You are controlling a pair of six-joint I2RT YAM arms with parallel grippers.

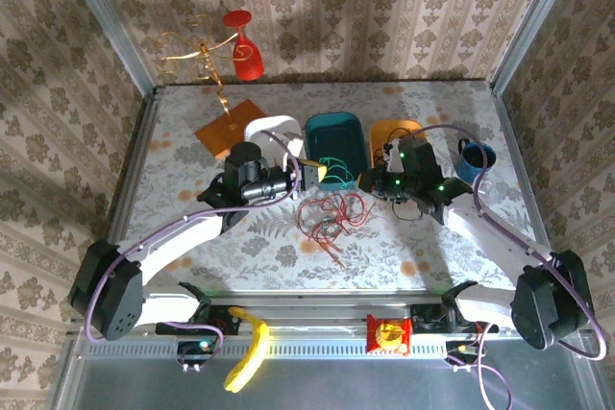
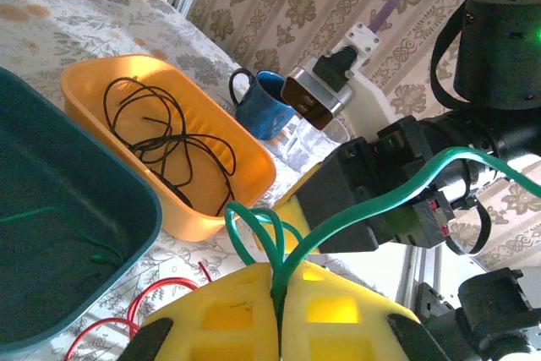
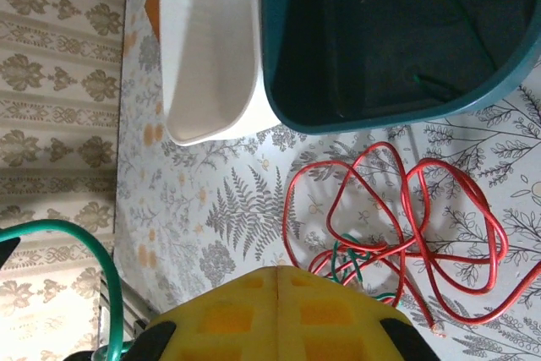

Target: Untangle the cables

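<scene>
A red cable (image 1: pixel 327 216) lies in a loose tangle on the table between the arms, with a short green strand (image 3: pixel 347 264) caught in it. My left gripper (image 2: pixel 279 275) is shut on a green cable (image 2: pixel 380 205), which loops out of the yellow pads and arcs right, past the right arm. From above, that gripper (image 1: pixel 312 178) hangs at the teal bin's (image 1: pixel 317 132) front edge. More green cable (image 3: pixel 439 6) lies inside that bin. A black cable (image 2: pixel 169 145) is coiled in the orange bin (image 2: pixel 89 82). My right gripper (image 3: pixel 277 275) is shut with nothing between its pads, well above the table at the teal bin's front right corner.
A white bin (image 1: pixel 269 130) stands left of the teal one. A blue mug (image 1: pixel 476 160) sits at the right. At the back left are an orange sheet (image 1: pixel 229 127) and a red wine glass (image 1: pixel 245 45). On the front rail lie a banana (image 1: pixel 248 357) and a red packet (image 1: pixel 389 333).
</scene>
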